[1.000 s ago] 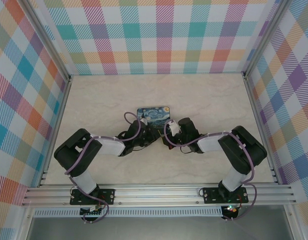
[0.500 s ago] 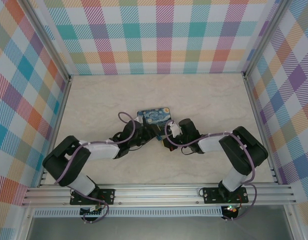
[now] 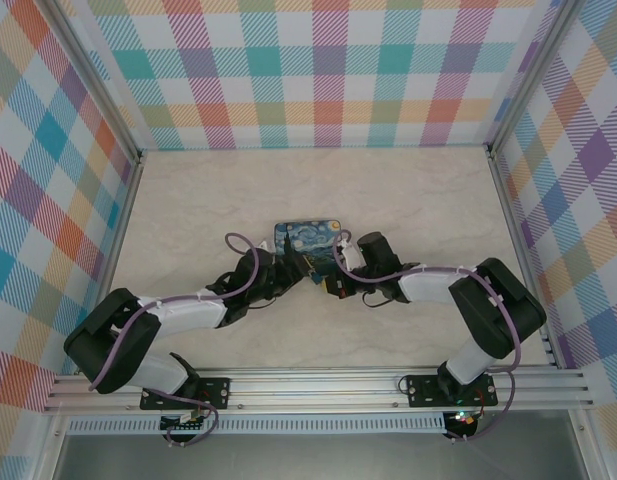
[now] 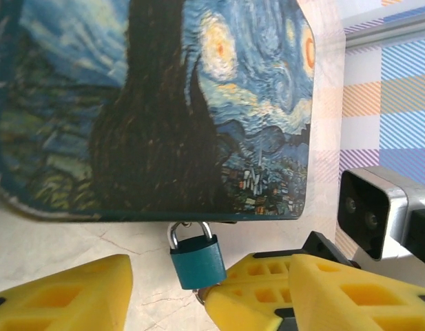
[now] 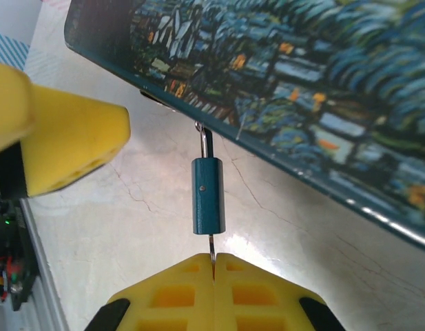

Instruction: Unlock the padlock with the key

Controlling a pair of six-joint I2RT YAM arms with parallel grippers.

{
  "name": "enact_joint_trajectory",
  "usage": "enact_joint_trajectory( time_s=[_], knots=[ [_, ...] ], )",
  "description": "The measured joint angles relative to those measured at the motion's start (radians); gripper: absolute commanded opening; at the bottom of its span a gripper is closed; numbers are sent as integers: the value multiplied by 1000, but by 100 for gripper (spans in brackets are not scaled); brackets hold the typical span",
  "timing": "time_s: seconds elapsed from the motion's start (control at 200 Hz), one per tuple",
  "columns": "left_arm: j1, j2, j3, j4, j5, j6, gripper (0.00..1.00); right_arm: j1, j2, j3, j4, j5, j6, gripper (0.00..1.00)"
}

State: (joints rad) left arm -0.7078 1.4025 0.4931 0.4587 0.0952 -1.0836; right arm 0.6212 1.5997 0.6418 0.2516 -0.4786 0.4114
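Blue padlock (image 5: 208, 196) appears locked: right gripper (image 5: 213, 265), just below it, pinches the key (image 5: 211, 246) entering its keyway. Left gripper (image 3: 293, 268) stands open astride the padlock. The next move likely calls for clamping the body and turning the key.

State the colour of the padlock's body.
The padlock is dark teal-blue, clearest in the right wrist view.

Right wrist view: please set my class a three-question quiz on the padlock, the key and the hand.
1. True or false: the padlock is hooked to the painted box's edge.
2. The right hand is shut on: A the box, B the key, C the padlock's body.
3. Which end of the padlock does the key meet?
Key: 1 true; 2 B; 3 the end away from the box.
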Motion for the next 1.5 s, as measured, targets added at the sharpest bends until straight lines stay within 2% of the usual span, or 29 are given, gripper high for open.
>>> enact_joint_trajectory(
  time_s=[0.175, 0.695, 1.135, 1.315, 1.5],
  knots=[
    [-5, 13, -14, 42, 10, -42, 49, 0, 0, 4, -7, -18, 77, 0],
    [-50, 144, -14, 163, 15, -117, 38, 1, 0, 17, -16, -35, 174, 0],
    [-63, 223, -13, 277, 7, -167, 33, 11, 6, 17, -9, -39, 219, 0],
    [-64, 234, -11, 299, -4, -175, 28, 11, 9, 22, -7, -39, 244, 0],
    [-64, 235, -11, 303, -5, -181, 32, 11, 9, 22, -4, -39, 291, 0]
  ],
)
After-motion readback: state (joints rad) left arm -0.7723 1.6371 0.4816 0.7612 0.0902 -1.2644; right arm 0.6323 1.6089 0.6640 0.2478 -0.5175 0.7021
